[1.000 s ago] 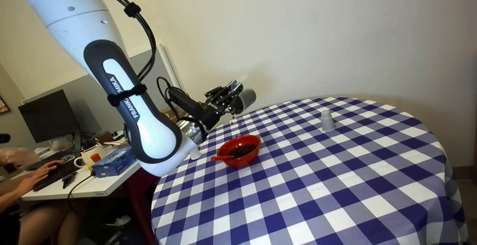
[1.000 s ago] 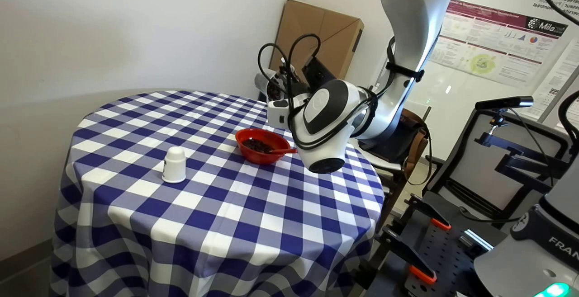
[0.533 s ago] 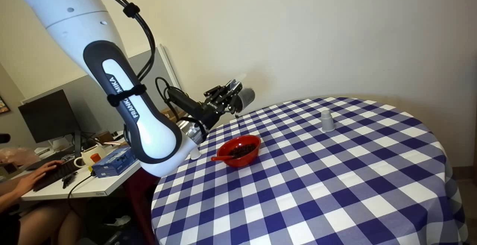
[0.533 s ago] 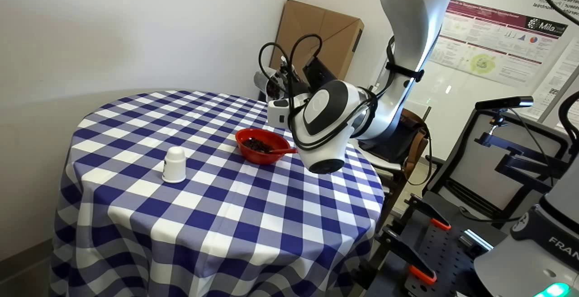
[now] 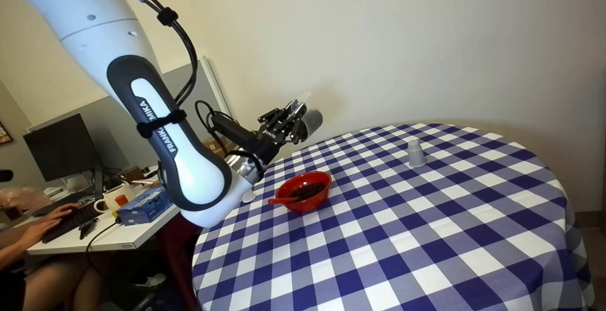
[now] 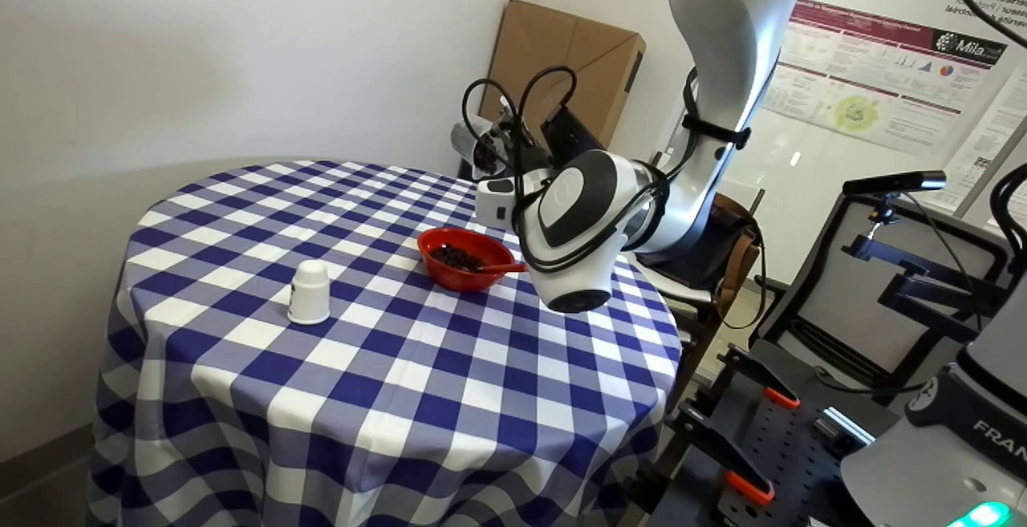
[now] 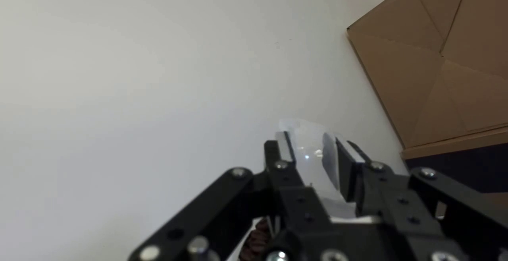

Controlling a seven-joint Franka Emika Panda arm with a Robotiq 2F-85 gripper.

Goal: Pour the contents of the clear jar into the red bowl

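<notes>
My gripper [image 5: 297, 111] is shut on the clear jar [image 5: 312, 121] and holds it tilted in the air, higher than the red bowl [image 5: 313, 204]. In the wrist view, the finger pads [image 7: 313, 147] press on a see-through part of the jar [image 7: 311, 167]. Dark brown pieces [image 7: 257, 240] show inside it below the left finger. In an exterior view, the jar [image 6: 467, 140] is partly hidden by the arm and cables. The bowl [image 6: 456, 280] stands upright on the table, holding dark pieces. I cannot tell if the jar's mouth is directly over it.
A red spoon [image 5: 283, 200] rests in the bowl, its handle over the rim. A white cup-like object [image 5: 416, 154] stands apart on the checkered tablecloth [image 5: 407, 242]. A small white object [image 5: 247, 194] is beside the arm. A wall [image 7: 139, 74] and cardboard box [image 7: 416, 82] are behind.
Small dark bits in the air below the jar earlier do not show now. The arm has dipped slightly and the jar has shifted slightly. The bowl has not moved.
</notes>
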